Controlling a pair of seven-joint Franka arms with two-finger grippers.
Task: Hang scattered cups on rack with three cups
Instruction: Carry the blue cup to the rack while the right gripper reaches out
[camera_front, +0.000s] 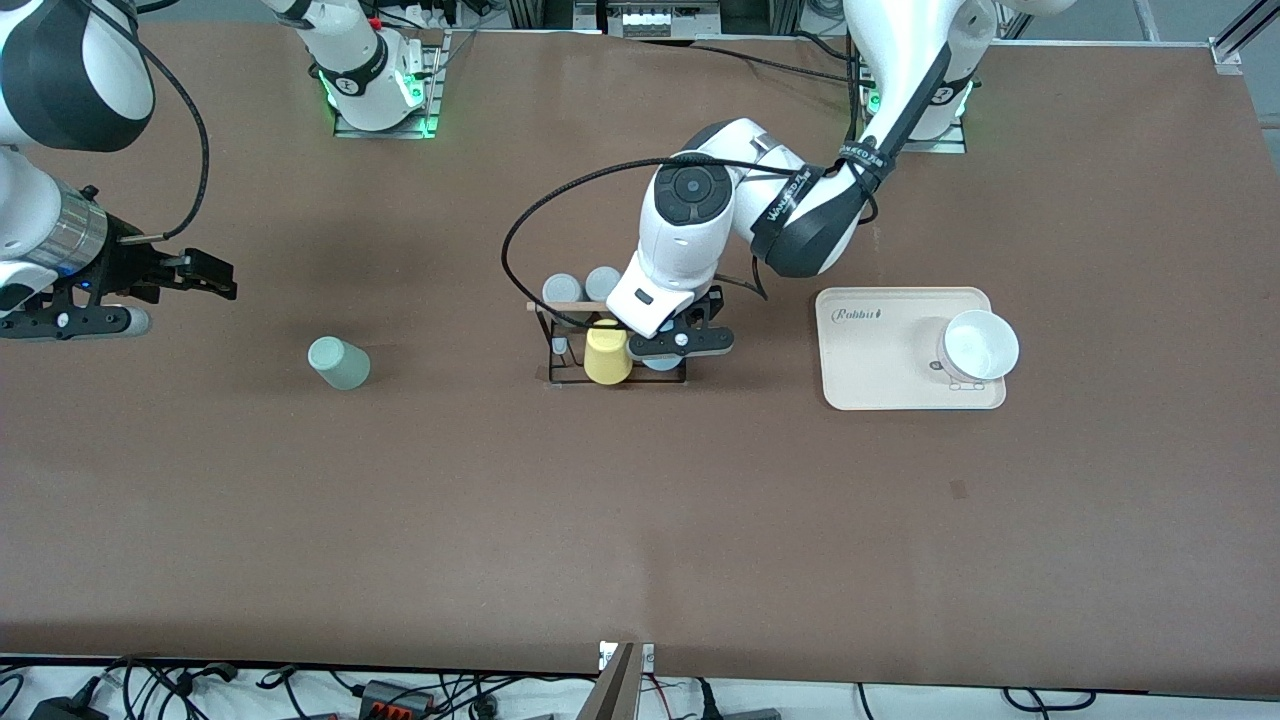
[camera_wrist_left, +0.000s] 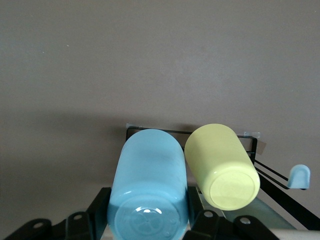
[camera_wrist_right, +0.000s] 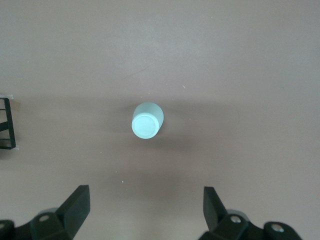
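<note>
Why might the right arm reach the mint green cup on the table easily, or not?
Probably easily: the mint green cup stands alone on bare table, and the right gripper is open.

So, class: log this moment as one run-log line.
left gripper: shut on blue cup, at rack beside yellow cup | right gripper: open, waiting | mint cup: on table

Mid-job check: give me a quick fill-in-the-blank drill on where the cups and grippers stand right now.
1. The left gripper is shut on the ____ cup at the rack.
2. Beside it on the rack sits the ____ cup.
3. The mint green cup stands on the ____, toward the right arm's end.
4. The right gripper, over the table, is ____.

Missing words: light blue; yellow; table; open
</note>
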